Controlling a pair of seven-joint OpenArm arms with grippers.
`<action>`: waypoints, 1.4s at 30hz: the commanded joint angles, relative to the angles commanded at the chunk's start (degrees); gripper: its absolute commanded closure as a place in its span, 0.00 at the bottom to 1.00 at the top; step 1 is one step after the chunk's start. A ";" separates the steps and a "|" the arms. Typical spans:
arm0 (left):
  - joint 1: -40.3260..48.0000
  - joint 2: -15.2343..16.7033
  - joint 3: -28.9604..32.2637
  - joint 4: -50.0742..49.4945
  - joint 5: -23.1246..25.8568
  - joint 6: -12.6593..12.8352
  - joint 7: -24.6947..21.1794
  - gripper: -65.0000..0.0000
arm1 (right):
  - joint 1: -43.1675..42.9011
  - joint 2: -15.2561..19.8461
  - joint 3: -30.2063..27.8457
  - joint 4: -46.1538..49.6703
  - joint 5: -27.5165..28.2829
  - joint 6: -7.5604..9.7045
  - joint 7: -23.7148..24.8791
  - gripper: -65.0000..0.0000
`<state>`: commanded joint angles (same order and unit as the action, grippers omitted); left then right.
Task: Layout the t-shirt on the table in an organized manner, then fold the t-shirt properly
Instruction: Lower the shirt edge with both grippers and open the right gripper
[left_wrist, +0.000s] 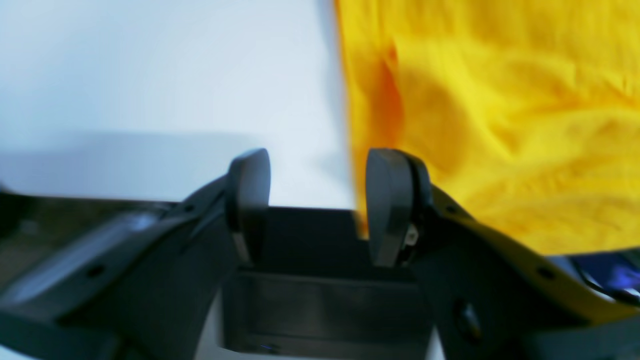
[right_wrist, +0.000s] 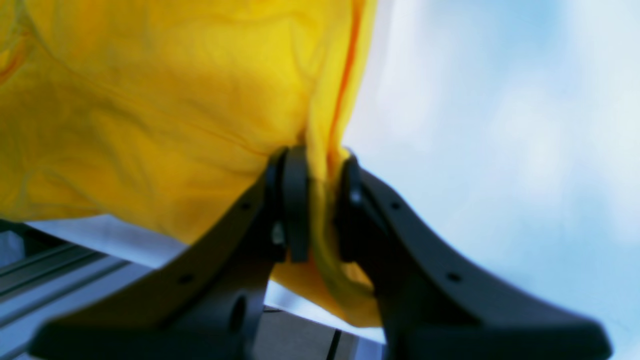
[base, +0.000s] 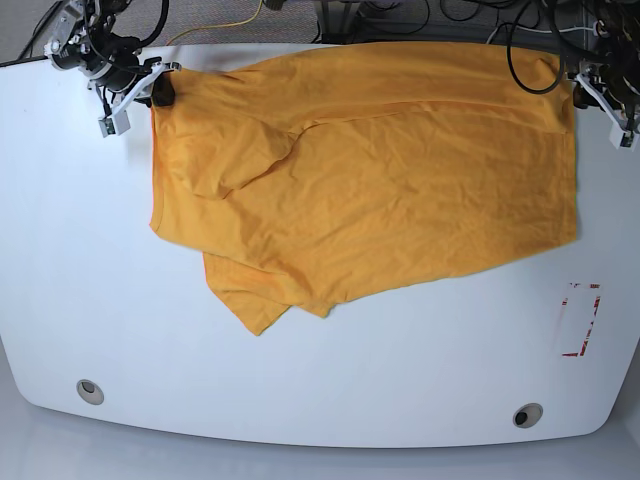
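Right claw (right_wrist: 317, 205) clamped on shirt (base: 400, 170) corner at tabletop (base: 60, 250) far edge; left claw (left_wrist: 317, 200) apart beside hem; one-sided pull risks skewing layout

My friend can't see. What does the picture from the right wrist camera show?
Two black gripper fingers are pinched shut on a bunched fold of the bright orange-yellow cloth t-shirt, which fills the left half of the picture. The glossy white table shows blurry on the right.
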<state>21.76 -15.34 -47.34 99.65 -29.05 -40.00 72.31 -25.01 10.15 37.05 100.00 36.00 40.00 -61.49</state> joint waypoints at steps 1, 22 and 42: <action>0.00 0.09 0.00 -1.49 0.00 0.00 0.00 0.56 | 0.00 0.00 0.00 0.00 0.00 0.00 0.00 0.88; -7.12 -4.84 6.24 -15.74 1.93 0.00 -2.90 0.55 | 1.23 -0.09 -0.09 0.09 0.09 0.00 0.00 0.88; -15.74 -8.00 10.81 -12.22 0.97 0.00 -2.46 0.55 | 2.90 -0.44 0.35 12.92 0.53 0.00 -5.89 0.50</action>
<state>6.02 -23.34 -36.53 87.43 -28.09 -40.00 69.85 -22.11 9.71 37.41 112.92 36.53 40.00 -67.38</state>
